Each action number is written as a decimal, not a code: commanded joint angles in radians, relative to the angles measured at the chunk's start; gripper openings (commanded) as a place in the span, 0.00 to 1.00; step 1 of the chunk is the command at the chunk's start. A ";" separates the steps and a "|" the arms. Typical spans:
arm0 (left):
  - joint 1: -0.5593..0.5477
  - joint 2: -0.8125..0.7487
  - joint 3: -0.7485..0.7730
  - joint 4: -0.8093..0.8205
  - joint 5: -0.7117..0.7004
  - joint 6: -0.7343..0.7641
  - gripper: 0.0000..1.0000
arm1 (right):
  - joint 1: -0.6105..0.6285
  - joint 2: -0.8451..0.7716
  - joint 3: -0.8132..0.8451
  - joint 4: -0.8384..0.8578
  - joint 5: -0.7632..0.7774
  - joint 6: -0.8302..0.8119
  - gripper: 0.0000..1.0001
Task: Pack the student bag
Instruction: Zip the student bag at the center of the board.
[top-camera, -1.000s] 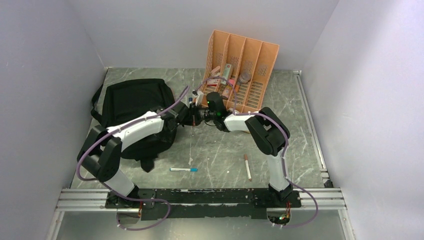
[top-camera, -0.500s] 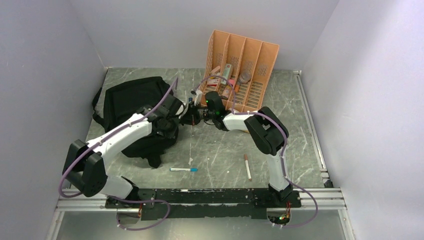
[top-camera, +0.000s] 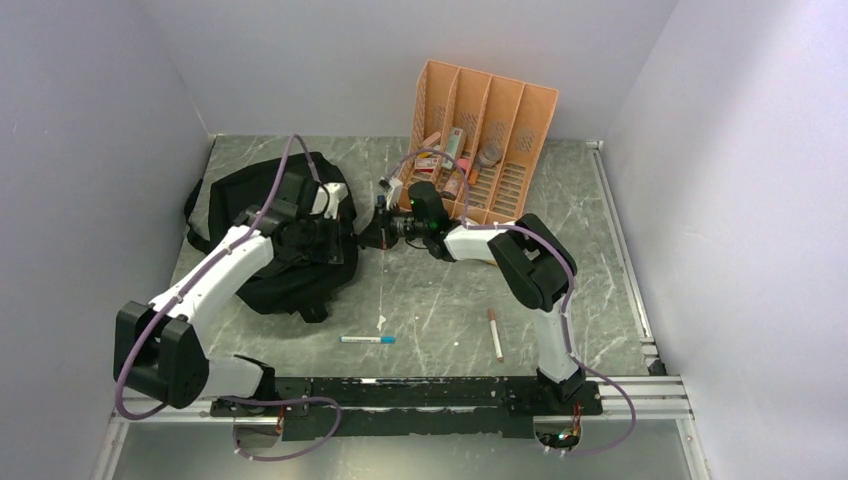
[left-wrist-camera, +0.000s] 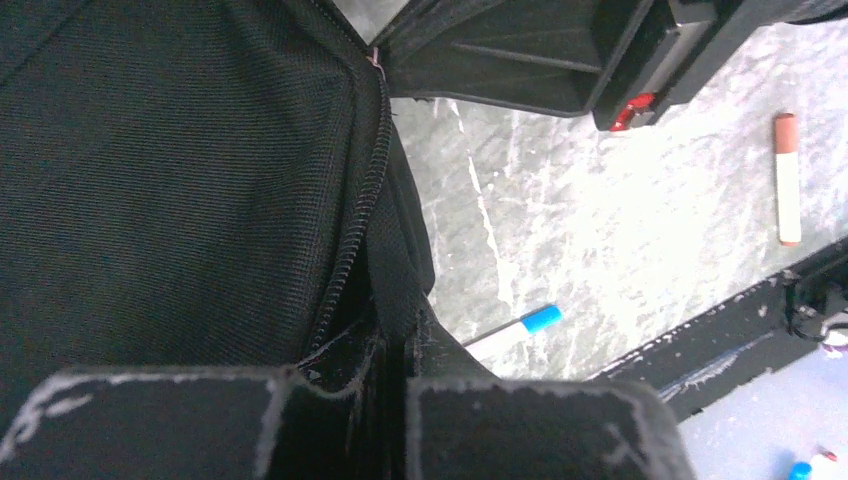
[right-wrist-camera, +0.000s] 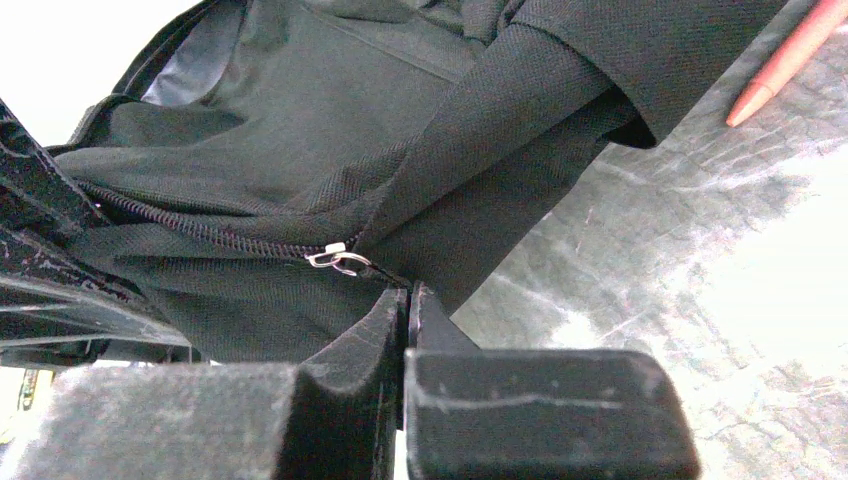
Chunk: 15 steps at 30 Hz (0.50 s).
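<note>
The student bag (top-camera: 262, 215) is a large black backpack lying on the left of the table. My left gripper (top-camera: 338, 240) sits over its right edge; in the left wrist view the gripper (left-wrist-camera: 395, 372) is shut on a black strip of the bag's fabric (left-wrist-camera: 180, 180) beside the zipper (left-wrist-camera: 355, 230). My right gripper (top-camera: 373, 232) reaches in from the right. In the right wrist view it (right-wrist-camera: 407, 300) is shut on the black cord of the metal zipper pull (right-wrist-camera: 338, 260). The two grippers are close together.
An orange slotted organizer (top-camera: 482, 140) with several small items stands at the back, right of the bag. A white pen with a blue cap (top-camera: 367, 339) and a salmon pen (top-camera: 495, 334) lie on the near table; both show in the left wrist view (left-wrist-camera: 520, 328) (left-wrist-camera: 787, 178).
My left arm has swung left and back over the bag, its elbow moving outward. The bag's right edge has shifted with it. My right gripper has barely moved.
</note>
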 joint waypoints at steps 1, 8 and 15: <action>0.022 -0.070 -0.018 0.105 0.207 -0.022 0.05 | -0.005 -0.007 -0.022 -0.036 0.079 -0.050 0.00; 0.024 -0.047 -0.018 0.066 0.281 0.017 0.20 | 0.017 -0.085 -0.093 0.061 0.103 -0.099 0.00; 0.024 -0.089 0.063 0.043 0.324 0.024 0.34 | 0.020 -0.091 -0.098 0.068 0.106 -0.093 0.00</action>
